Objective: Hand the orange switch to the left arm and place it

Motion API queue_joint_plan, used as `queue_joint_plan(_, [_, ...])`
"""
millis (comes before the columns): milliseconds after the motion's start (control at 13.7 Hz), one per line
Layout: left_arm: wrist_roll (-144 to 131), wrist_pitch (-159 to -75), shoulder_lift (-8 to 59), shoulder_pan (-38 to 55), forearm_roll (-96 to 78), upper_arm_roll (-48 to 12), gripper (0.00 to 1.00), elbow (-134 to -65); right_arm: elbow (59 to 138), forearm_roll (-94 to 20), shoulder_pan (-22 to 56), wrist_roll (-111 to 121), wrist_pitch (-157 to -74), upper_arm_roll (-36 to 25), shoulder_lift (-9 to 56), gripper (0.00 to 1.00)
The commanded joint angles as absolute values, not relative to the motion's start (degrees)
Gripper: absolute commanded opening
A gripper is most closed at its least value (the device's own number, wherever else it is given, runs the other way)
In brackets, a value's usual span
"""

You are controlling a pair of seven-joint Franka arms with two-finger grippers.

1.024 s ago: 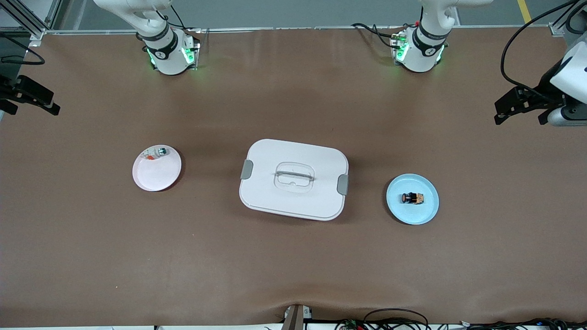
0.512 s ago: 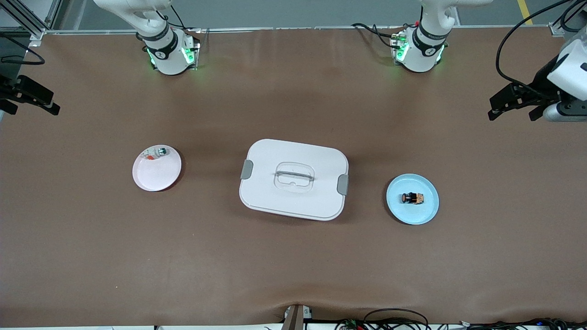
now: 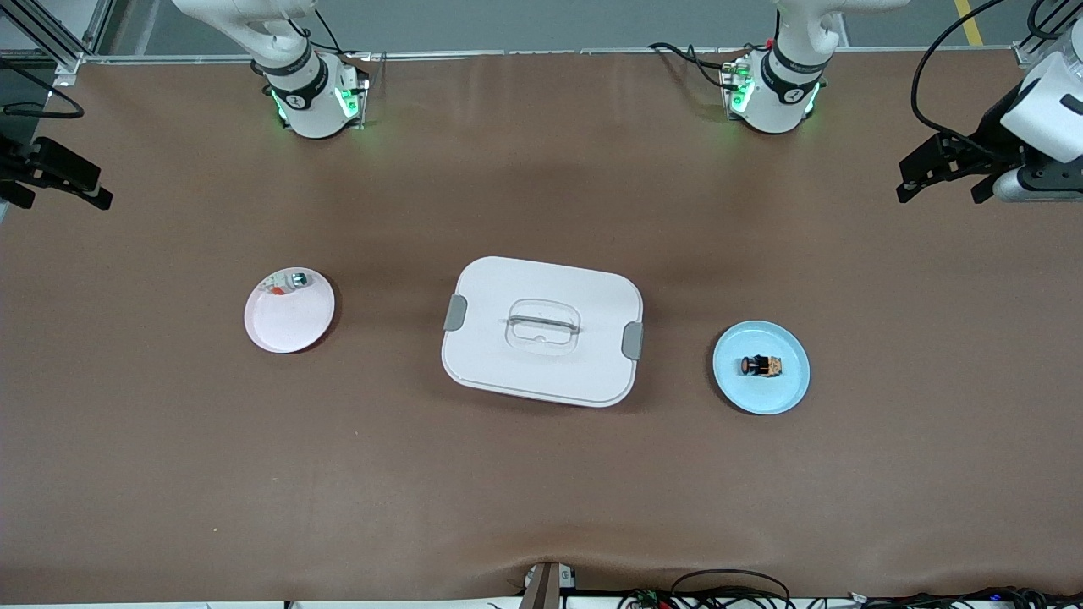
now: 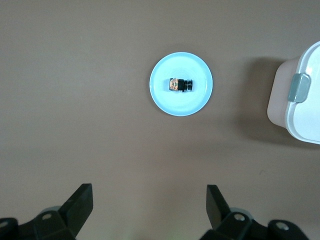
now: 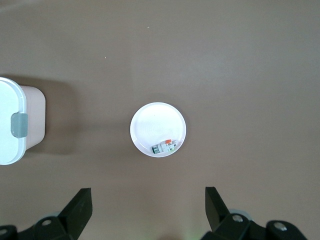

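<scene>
Brown matte table [image 3: 541, 474] carries everything. Big white rounded-rectangular plastic box [image 3: 541, 331] w/ two grey side latches & a clear recessed lid handle sits mid-table, lid on.

Tiny black push-button orange switch [image 3: 761, 365] w/ orange face & tan markings lies on its side on a round light-blue plate [image 3: 787, 393], toward the left arm's end of the table, near the box but apart from it. Left wrist view shows same: switch [image 4: 180, 85] about centred on blue plate [image 4: 165, 100], box corner [image 4: 300, 107] w/ latch close by.

Round pale-pink plate [image 3: 288, 326] sits toward the right arm's end, also apart from the box. Small white-grey part w/ green cap [image 3: 288, 283] rests at the plate's rim, on the edge farther from front cam. Right wrist view: same part [image 5: 165, 146] on plate [image 5: 155, 125].

Left gripper [image 3: 939, 173] is up over the left arm's end of the table, fingers spread wide, holding nothing. Right gripper [image 3: 59, 180] is over the right arm's end, fingers likewise spread, nothing between them.
</scene>
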State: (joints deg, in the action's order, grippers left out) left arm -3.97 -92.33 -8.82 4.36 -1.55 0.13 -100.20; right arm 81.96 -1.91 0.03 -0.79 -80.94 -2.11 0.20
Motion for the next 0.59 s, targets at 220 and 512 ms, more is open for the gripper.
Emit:
queue_joint_plan(220, [-2.9, -91.5, -9.1, 4.0, -0.7, -0.3, 1.00, -99.9, 82.0, -2.9, -1.3, -1.5, -80.2, -1.3, -0.4, 1.00])
queue_joint_plan(512, [-2.9, -91.6, -9.0, 3.9, -0.7, -0.2, 1.00, -99.9, 82.0, -3.7, -1.4, -1.7, -80.5, -1.4, -0.4, 1.00])
